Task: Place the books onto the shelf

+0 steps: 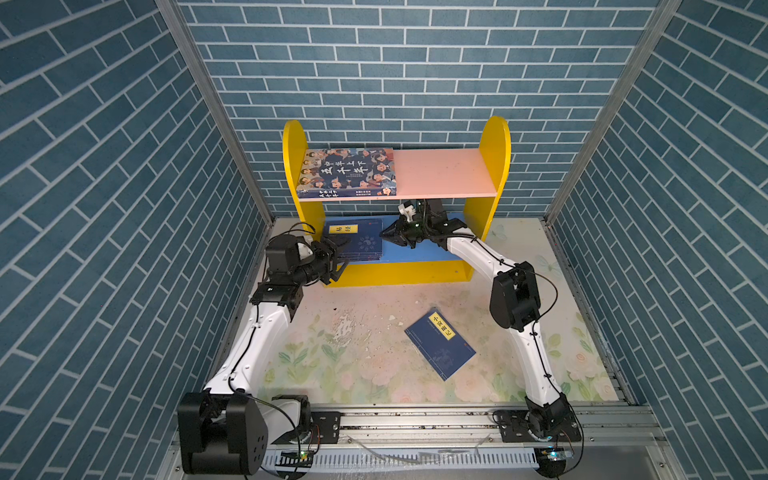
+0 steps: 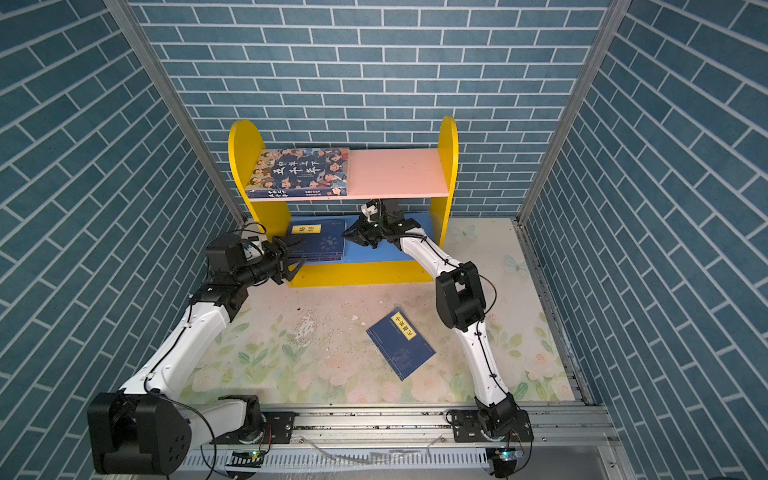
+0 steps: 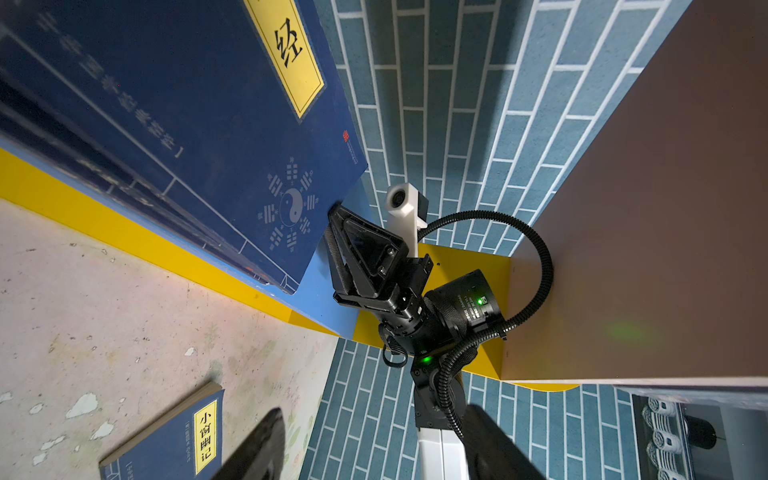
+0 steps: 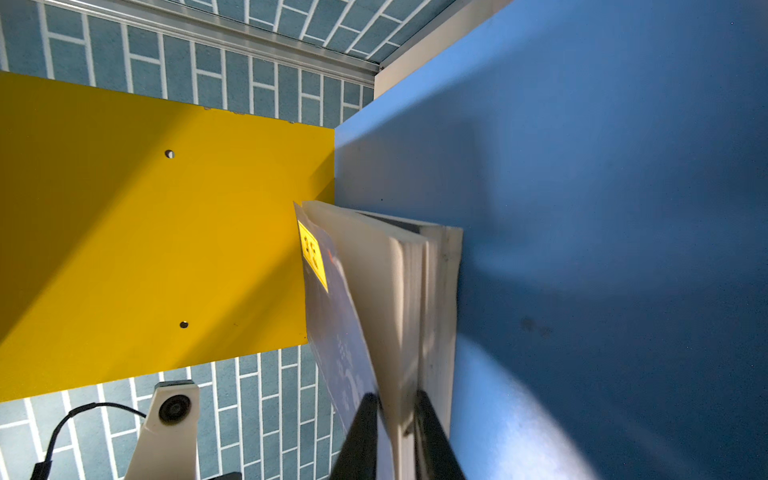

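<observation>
The shelf (image 1: 444, 172) stands against the back wall, and the thick cartoon-face book (image 1: 347, 172) lies flat on the left of its pink upper board. A stack of thin navy books (image 1: 357, 245) (image 3: 187, 124) lies on the left of the blue lower board (image 1: 415, 253). My right gripper (image 1: 384, 236) (image 4: 397, 415) is at the stack's right edge, shut on the page edge of the top navy book (image 4: 374, 291), whose cover lifts away. My left gripper (image 1: 343, 255) (image 3: 374, 449) is open at the stack's front left corner, holding nothing. Another navy book (image 1: 440, 345) (image 3: 174, 444) lies flat on the table.
The floral table mat (image 1: 353, 357) has peeling patches near its middle. Blue brick-pattern walls close in the back and both sides. The yellow side panel (image 4: 145, 228) stands just left of the stack. The right half of the pink board holds nothing.
</observation>
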Tool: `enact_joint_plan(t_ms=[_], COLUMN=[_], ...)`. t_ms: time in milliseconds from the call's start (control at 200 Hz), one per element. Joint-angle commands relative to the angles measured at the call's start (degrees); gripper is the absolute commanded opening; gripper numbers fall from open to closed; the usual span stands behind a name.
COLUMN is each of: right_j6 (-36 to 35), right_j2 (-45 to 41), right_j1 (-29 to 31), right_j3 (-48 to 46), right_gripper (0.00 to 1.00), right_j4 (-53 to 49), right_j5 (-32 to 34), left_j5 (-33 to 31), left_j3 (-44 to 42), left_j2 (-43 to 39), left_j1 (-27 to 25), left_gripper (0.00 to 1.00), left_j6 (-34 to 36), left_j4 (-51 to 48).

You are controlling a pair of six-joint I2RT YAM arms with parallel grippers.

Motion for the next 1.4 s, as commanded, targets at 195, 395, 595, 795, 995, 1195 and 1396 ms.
enact_joint_plan(t_ms=[195, 395, 595, 795, 995, 1195, 1396], right_j6=[-0.2, -0.3, -0.3, -0.3, -1.6, -1.4, -2.0], right_j2=[0.8, 1.3, 1.0, 0.9, 1.3, 2.0, 3.7], right_j1=[0.5, 0.5, 0.6, 0.6, 1.0, 1.0, 1.0], right_j3=[2.1, 3.0, 2.6, 3.0, 3.9, 4.6, 8.6], right_gripper=[0.20, 0.21, 0.21, 0.22, 0.24, 0.24, 0.25], right_j4=[-0.4, -0.9, -0.9, -0.6, -2.3, -2.4, -5.0], right_j5=[-1.2, -1.5, -1.3, -1.7, -2.1, -2.1, -1.7], left_j5=[0.2, 0.1, 0.3, 0.3, 0.3, 0.3, 0.2], left_j3=[1.4, 1.5, 1.6, 1.7, 1.8, 1.8, 1.8], left_j2=[-0.3, -0.3, -0.6, -0.9, -1.0, -1.1, -1.1], left_j1=[0.5, 0.6, 0.6, 0.6, 0.7, 0.7, 0.7], left_gripper=[0.70, 0.70, 0.70, 0.69, 0.70, 0.70, 0.70], left_j6=[0.3, 0.3, 0.4, 0.3, 0.5, 0.5, 0.5], left_j4=[1.3, 1.3, 1.0, 0.8, 0.4, 0.3, 0.4])
